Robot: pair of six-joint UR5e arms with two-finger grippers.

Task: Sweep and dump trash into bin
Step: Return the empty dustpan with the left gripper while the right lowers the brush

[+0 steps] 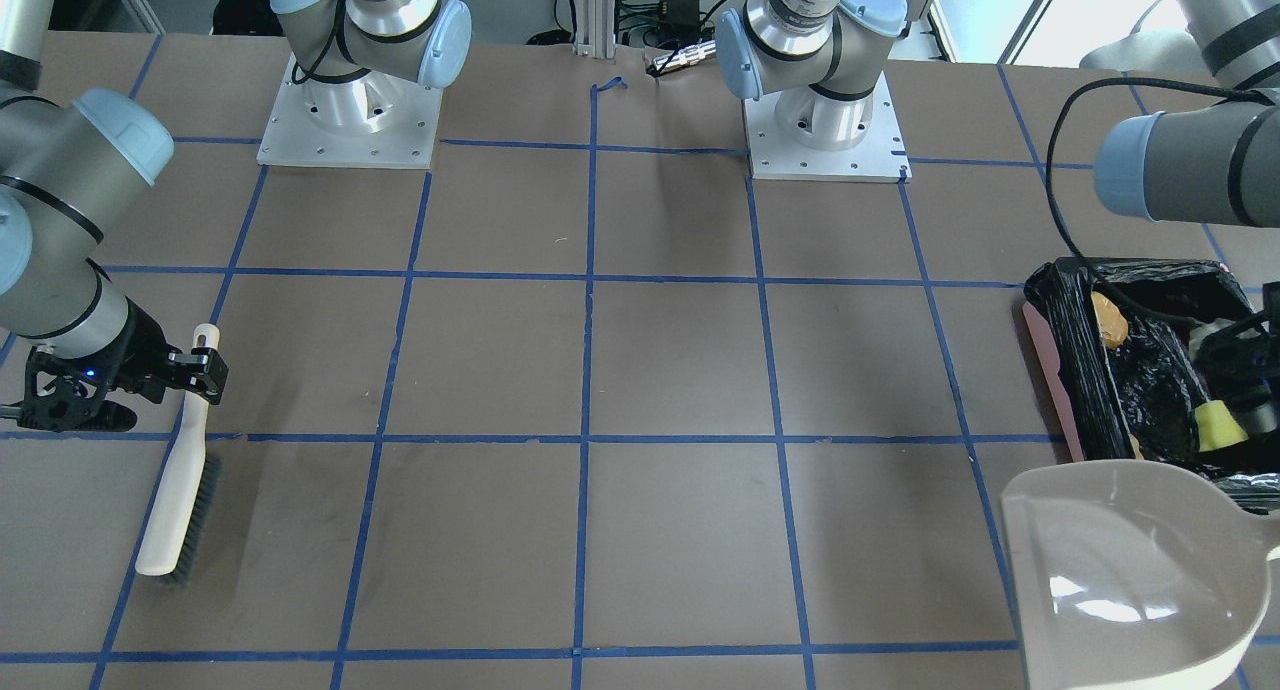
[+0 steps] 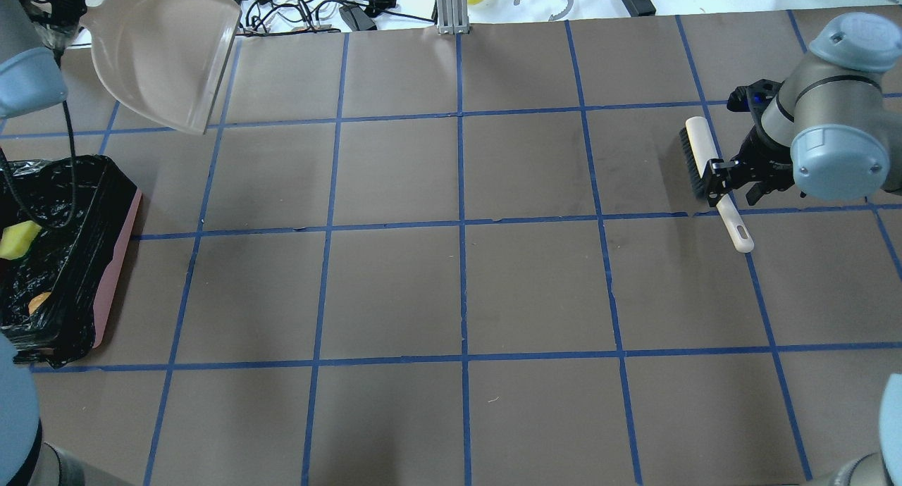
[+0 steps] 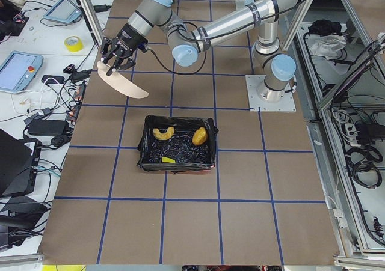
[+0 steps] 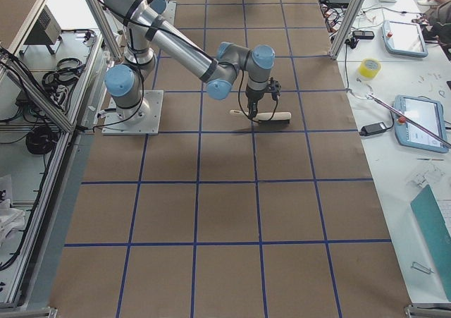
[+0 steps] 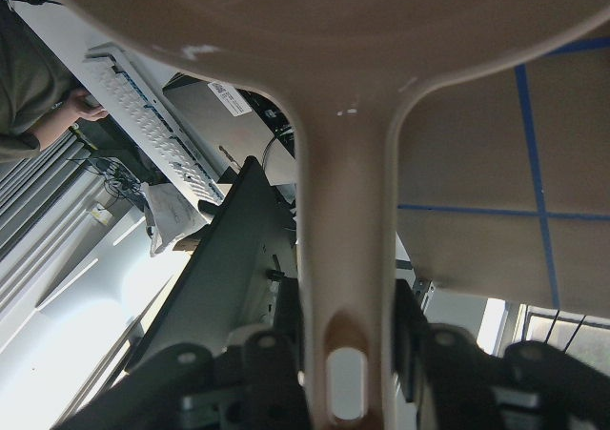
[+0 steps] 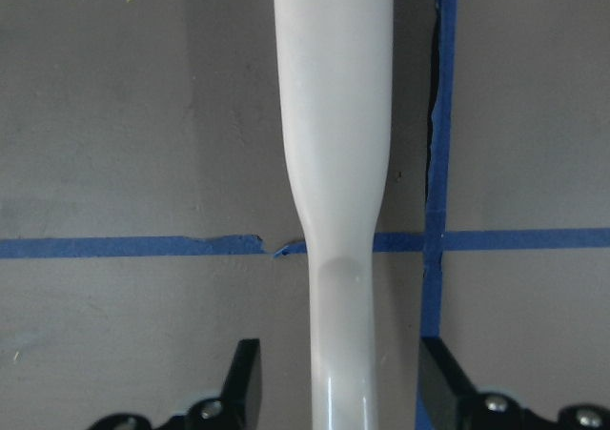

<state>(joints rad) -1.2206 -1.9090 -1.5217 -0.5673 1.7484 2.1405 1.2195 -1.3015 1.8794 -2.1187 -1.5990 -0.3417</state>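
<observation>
The bin (image 3: 143, 146), a pink tub (image 2: 116, 275) lined with a black bag, stands at the table's left end. In it lie the golden-brown lump (image 3: 200, 136), the yellow-green wedge (image 1: 1218, 428) and the crescent slice (image 3: 162, 133). My left gripper (image 5: 346, 354) is shut on the handle of the whitish dustpan (image 2: 162, 56), held off the table beyond the bin; the pan looks empty (image 1: 1130, 570). My right gripper (image 2: 722, 179) is open, its fingers (image 6: 245, 382) astride the white handle of the brush (image 1: 180, 470), with gaps on both sides. The brush lies on the table.
The brown table has a blue tape grid (image 2: 461, 225). The two arm bases (image 1: 350, 120) stand on white plates at the robot's edge. Cables and gear (image 2: 338, 7) lie past the far edge.
</observation>
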